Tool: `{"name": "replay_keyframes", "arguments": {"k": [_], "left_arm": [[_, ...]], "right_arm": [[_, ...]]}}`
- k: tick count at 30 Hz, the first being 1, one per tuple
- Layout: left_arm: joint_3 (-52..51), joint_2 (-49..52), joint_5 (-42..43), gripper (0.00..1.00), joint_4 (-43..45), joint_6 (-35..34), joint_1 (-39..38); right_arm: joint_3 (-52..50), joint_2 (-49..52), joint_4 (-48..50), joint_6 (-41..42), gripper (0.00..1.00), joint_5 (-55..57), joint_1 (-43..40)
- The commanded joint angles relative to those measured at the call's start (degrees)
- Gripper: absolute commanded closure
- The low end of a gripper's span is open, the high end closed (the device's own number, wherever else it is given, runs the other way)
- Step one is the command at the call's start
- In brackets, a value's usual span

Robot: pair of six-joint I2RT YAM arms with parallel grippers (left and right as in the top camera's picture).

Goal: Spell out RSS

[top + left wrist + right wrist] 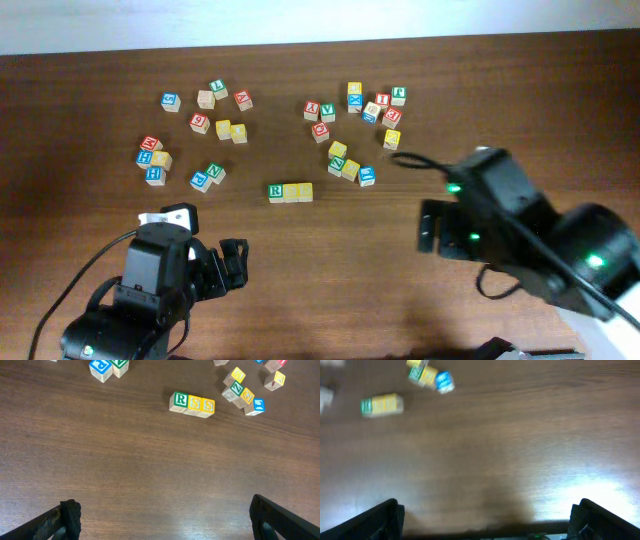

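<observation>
RSS row (pixel 290 192): three cubes touch side by side near the middle of the table (pixel 330 270). The R cube (pixel 180 401) is at the left end, then the first S cube (pixel 194 404) and the second S cube (pixel 207 406).
Left gripper (pixel 165 510): fingers spread wide and holding nothing, over bare wood toward the near left corner, well apart from the row.
Right gripper (pixel 487 512): fingers spread wide and empty, toward the near right side, apart from every cube.
Left neighbours: a blue cube (pixel 100 367) and a green-lettered cube (pixel 120 365) sit near the row's R end, not touching it.
Right neighbours: a blue-faced cube (pixel 257 406) and yellow cubes sit close to the second S.
Far side: two loose scatters of cubes lie between the row and the far edge.
Cable (pixel 412 160): a black loop hangs from the right arm.
Open room: a broad bare band runs from the row to the near edge, between the two arms.
</observation>
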Motion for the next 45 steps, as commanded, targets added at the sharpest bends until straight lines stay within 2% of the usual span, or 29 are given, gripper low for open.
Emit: {"name": "replay_keyframes", "arguments": {"k": [1,13,25,28,32,37,42,45], "left_arm": [[-0.5,-0.1,-0.8,0.01,0.0,-0.7,-0.2],[-0.5,-0.1,-0.9,0.01,0.0,-0.7,-0.2],[-0.5,-0.1,-0.8,0.01,0.0,-0.7,-0.2],[-0.5,-0.1,-0.8,0.01,0.0,-0.7,-0.2],[-0.5,-0.1,-0.8,0.01,0.0,-0.7,-0.2],[-0.5,-0.1,-0.8,0.01,0.0,-0.7,-0.2],[-0.5,-0.1,-0.8,0.01,0.0,-0.7,-0.2],[-0.5,-0.1,-0.8,0.01,0.0,-0.7,-0.2]], "right_arm": [[-0.1,-6.5,0.0,0.6,0.02,0.9,-5.9],[-0.1,-24.5,0.0,0.6,0.02,0.9,-19.4],[-1.1,-31.8,-0.2,-2.4,0.01,2.6,-27.2],[-4.7,-34.7,3.2,-2.4,0.02,2.6,-28.0],[-16.4,-41.1,14.1,-2.4,0.02,2.6,-28.3],[-24.2,-45.5,14.3,-2.4,0.02,2.5,-28.3],[-28.2,-48.6,19.2,-2.5,0.02,3.8,-28.3],[-34.1,-51.1,26.4,-9.3,0.02,2.6,-28.3]]}}
